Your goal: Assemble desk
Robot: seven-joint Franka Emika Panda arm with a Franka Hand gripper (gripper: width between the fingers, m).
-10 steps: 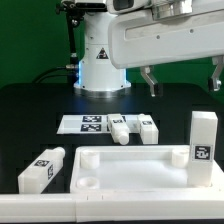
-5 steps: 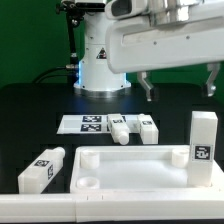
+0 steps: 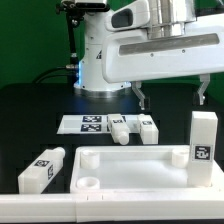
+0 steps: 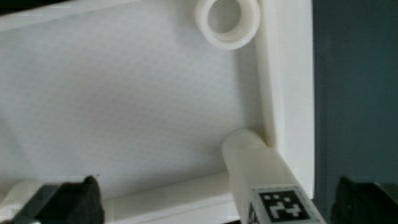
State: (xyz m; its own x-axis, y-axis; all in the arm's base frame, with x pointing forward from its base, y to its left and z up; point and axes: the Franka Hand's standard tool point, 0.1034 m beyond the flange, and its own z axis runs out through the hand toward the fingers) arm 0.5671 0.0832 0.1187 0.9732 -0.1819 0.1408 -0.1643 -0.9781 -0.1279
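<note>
— gripper [image 3: 170,95]: what state is it in?
— jaws spread wide, nothing between them. it hangs in the air above the parts and touches none.
— and the tabletop [image 3: 130,165]?
— it lies flat on the black table [image 3: 30,120], at the front of the exterior view, rim up. a round socket [image 3: 88,184] shows in its near corner on the exterior view's left.
— any leg fitted?
— one upright leg [image 3: 203,147] stands at the tabletop's corner on the exterior view's right, tag facing the camera. whether it's fully seated i can't tell.
— the other three?
— all lying loose. the second leg [image 3: 42,168] is just beside the tabletop on the exterior view's left. the third leg [image 3: 120,129] and fourth leg [image 3: 148,128] lie side by side behind the tabletop, by the marker board [image 3: 85,123].
— what does the wrist camera give?
— it looks down into the tabletop [image 4: 125,110]. the upright leg [image 4: 267,175] rises from a corner, seen between the two dark fingertips [image 4: 63,200] and touched by neither. another socket [image 4: 228,22] sits along the same rim.
</note>
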